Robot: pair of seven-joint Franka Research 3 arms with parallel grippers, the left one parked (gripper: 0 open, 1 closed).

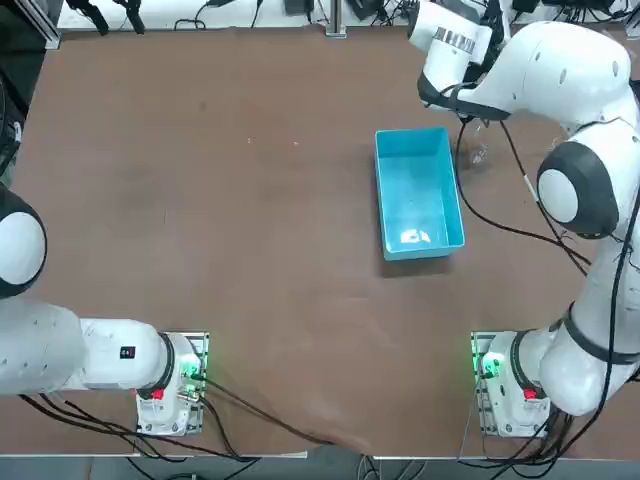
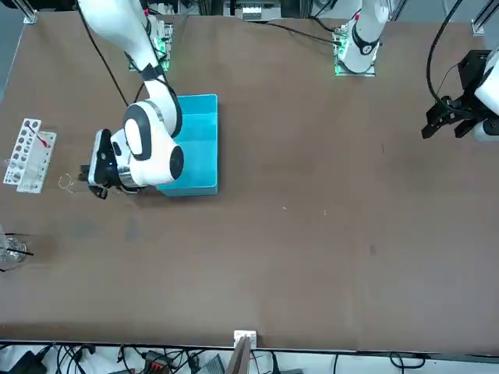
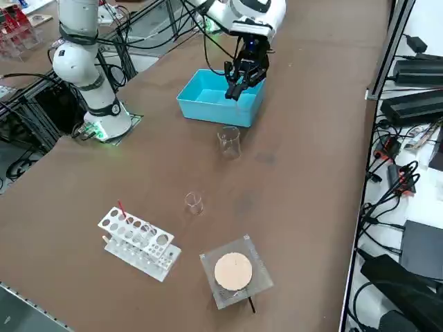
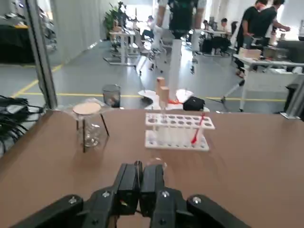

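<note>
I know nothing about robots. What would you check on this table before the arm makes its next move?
1. Right gripper, beside the blue bin: closed on a thin, clear thing, ok.
2. Gap between gripper and bin: clear, ok.
3. Glass beaker just ahead of the gripper: upright, untouched, ok.
4. Test tube rack: standing, apart from the beaker, ok.
5. People: in the room beyond the table, ok.
</note>
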